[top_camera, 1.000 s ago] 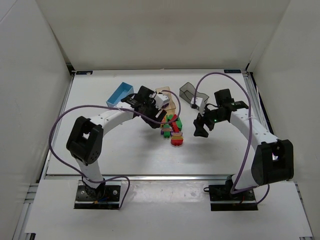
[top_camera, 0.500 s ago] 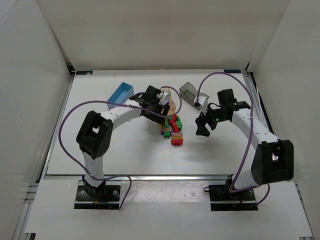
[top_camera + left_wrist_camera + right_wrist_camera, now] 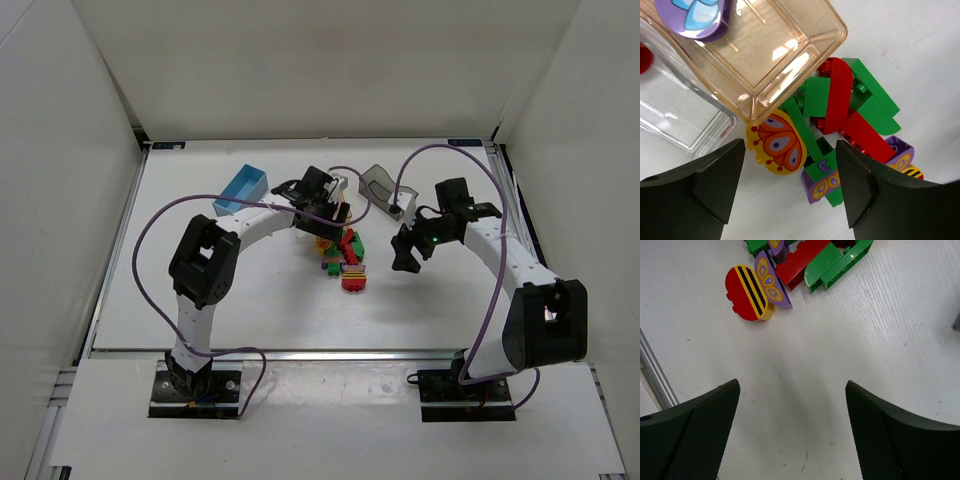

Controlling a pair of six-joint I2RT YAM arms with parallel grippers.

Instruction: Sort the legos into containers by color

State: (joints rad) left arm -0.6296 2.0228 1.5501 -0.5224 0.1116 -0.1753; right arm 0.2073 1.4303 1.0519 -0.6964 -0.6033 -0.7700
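Observation:
The legos lie in a pile at mid-table: green and red bricks, a yellow-orange butterfly piece and a purple brick. My left gripper is open and empty, hovering over the pile's far edge, beside the peach bin. That bin holds a purple round piece. The clear bin lies against it, with something red at its edge. My right gripper is open and empty above bare table, right of the pile. Near it lie a red-yellow striped piece and green bricks.
The light blue bin stands at the far left and the smoky grey bin at the far right of the pile. White walls enclose the table on three sides. Purple cables loop over both arms.
My left gripper has swung right and away from me, from the pile's left edge to its far edge by the peach bin. My right arm has barely moved.

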